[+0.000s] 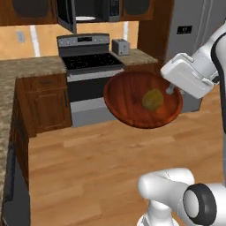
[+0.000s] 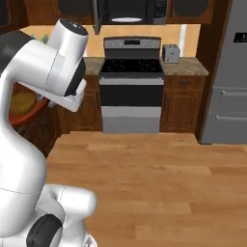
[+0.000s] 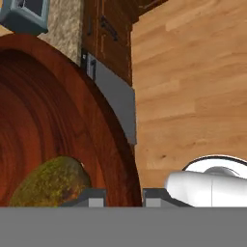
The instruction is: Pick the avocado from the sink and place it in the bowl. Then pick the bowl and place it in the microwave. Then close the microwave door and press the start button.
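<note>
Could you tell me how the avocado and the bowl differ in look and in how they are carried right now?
The avocado is a small, dull, rough, olive-yellow lump; the bowl is wide, shallow, glossy reddish-brown wood. The bowl is gripped at its rim by the gripper and tilted; the avocado simply lies inside it. Both are up in the air above the wooden floor.

We see the white arm rise from the base, bend at its dark elbow joint and reach out at mid height over the floor. Its gripper (image 3: 123,195) stands partly closed, one finger (image 3: 91,197) inside and the other outside the rim of the bowl (image 1: 132,95), clamping it aloft.
</note>
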{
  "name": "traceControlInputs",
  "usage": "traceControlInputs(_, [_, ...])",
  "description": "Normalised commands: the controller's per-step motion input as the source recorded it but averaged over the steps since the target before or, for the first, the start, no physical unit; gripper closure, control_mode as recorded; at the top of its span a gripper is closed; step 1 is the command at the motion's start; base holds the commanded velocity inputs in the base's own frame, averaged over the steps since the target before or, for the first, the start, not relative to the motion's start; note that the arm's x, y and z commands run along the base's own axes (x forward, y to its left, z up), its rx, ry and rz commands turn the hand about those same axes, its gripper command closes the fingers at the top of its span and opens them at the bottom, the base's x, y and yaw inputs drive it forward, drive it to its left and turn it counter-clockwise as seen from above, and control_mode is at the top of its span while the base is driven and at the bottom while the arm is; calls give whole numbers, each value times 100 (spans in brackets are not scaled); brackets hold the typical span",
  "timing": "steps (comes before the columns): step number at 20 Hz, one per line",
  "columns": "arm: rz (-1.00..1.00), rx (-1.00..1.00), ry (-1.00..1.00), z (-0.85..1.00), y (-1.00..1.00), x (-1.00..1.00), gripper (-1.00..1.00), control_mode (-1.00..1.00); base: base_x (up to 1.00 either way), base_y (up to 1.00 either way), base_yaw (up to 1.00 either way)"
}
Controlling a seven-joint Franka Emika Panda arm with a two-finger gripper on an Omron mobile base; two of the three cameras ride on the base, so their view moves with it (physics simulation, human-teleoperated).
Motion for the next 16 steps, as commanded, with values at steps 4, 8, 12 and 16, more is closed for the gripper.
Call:
traceControlInputs(4, [0,0,0,0,0,0,100,100,23,-47,-66])
traceControlInputs(8, [0,0,0,0,0,0,100,100,66,-37,-51])
traceControlInputs(12, [0,0,0,0,0,0,100,100,100,14,-36])
traceControlInputs(16, [0,0,0,0,0,0,100,100,100,75,-19])
